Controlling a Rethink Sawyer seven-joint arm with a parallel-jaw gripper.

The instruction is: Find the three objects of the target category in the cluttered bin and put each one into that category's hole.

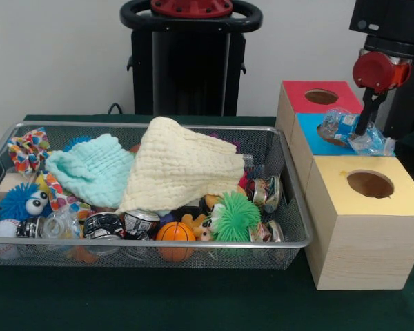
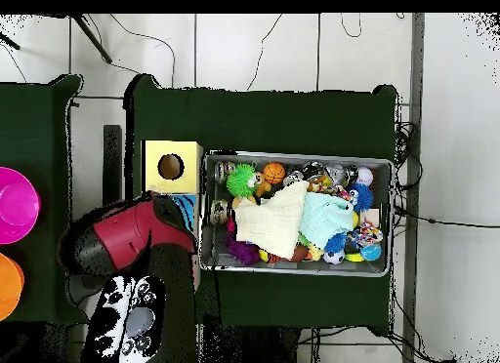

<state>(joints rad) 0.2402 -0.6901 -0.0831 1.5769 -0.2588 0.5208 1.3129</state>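
Observation:
My gripper [image 1: 363, 132] hangs at the right, shut on a crushed clear plastic bottle [image 1: 343, 129] with a blue label. The bottle is tilted just above the blue box [image 1: 312, 141] and hides most of that box's hole. The red box [image 1: 300, 95] behind it and the yellow box [image 1: 372, 227] in front each show an open round hole. The wire bin [image 1: 293, 181] holds more crushed cans [image 1: 139, 222] and a clear plastic piece [image 1: 58, 224] among toys. In the overhead view the arm [image 2: 127, 237] covers the gripper, the bottle and two of the boxes.
A yellow cloth [image 1: 179, 165] and a mint cloth [image 1: 96, 172] cover the bin's middle. Around them lie an orange ball [image 1: 175, 233], a green fuzzy ball [image 1: 236, 217] and a blue fuzzy toy [image 1: 21, 201]. Pink [image 2: 15, 205] and orange [image 2: 8, 286] bowls sit far from the bin.

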